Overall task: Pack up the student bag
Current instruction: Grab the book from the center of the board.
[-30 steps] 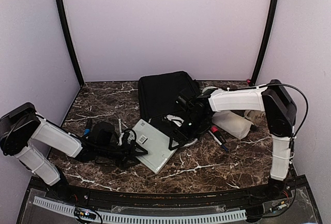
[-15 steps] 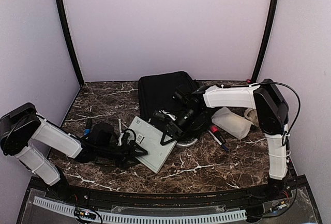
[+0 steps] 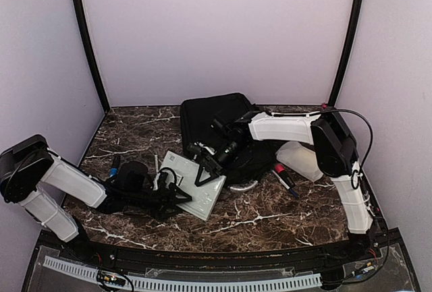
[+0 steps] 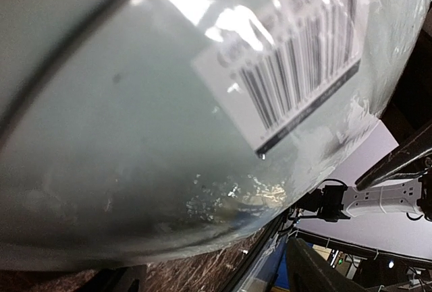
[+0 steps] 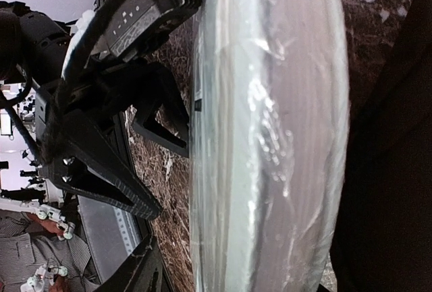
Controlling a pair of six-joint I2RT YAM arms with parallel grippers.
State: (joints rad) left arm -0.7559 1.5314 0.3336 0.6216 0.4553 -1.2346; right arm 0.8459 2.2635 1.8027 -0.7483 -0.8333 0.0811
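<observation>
Compare with the view of one second earlier and register a leftward swing of the right arm, elbow nearer the table's centre, plus a shift of the notebook [image 3: 202, 201] to the left and slightly toward the back. Locate the student bag [image 3: 212, 118] flat on the table [image 3: 135, 137] at back centre, black and rectangular, near right part covered by the right arm. Find the right gripper [image 3: 202, 168] just in front of the bag's near edge, reaching in from the right and pinching the far edge of the notebook. Verify in the right wrist view by the plastic-wrapped edge filling the whole gap between the fingers. Identify the notebook as pale green, shrink-wrapped and tilted, with a barcode label [image 4: 297, 56] on the upper face. Find the left gripper [image 3: 174, 194] at the notebook's near left edge, fingers spread wide, one fingertip against the notebook's face and the other clear of it on the same side. Expect that face and label, very close, in the left wrist view. Note, further right and well apart from the notebook, a translucent white pouch [image 3: 300, 160] and, just in front of it, a red-and-black marker [image 3: 283, 176], both near the bag's right side.
</observation>
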